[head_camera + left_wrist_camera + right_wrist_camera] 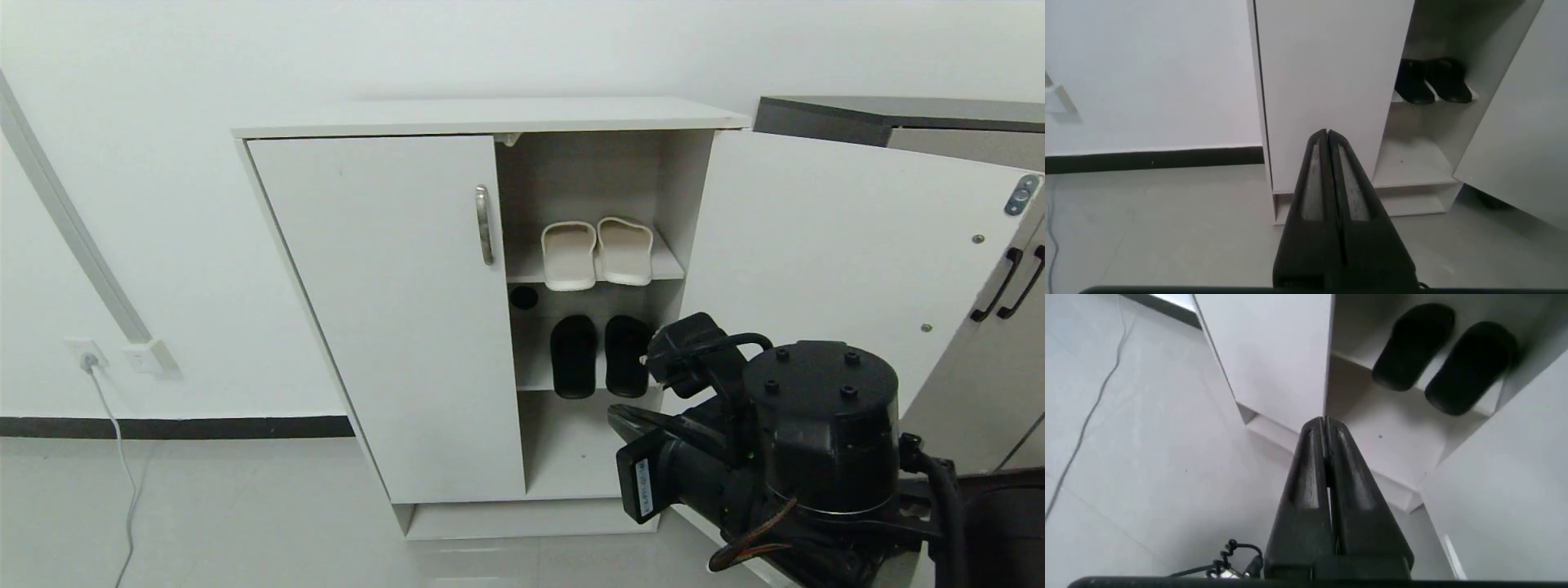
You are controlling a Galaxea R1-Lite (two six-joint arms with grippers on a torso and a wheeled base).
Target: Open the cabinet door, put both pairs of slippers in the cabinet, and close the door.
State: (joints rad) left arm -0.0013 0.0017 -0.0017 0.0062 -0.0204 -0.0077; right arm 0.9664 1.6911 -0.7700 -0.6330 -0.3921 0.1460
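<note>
Both pairs sit in the cabinet (384,327): beige slippers (598,253) on upper shelf (668,263), black slippers (600,355) on middle shelf (531,380); right door (841,261) open. Empty right gripper (1325,425) and left gripper (1327,135) pinched closed. I'd push the door's outer edge steadily

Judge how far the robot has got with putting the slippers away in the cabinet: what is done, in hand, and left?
Done: the right door is open, the white slippers sit on the upper shelf and the black slippers on the shelf below. In hand: nothing; the left gripper and right gripper are both shut and empty. Left: closing the door.
</note>
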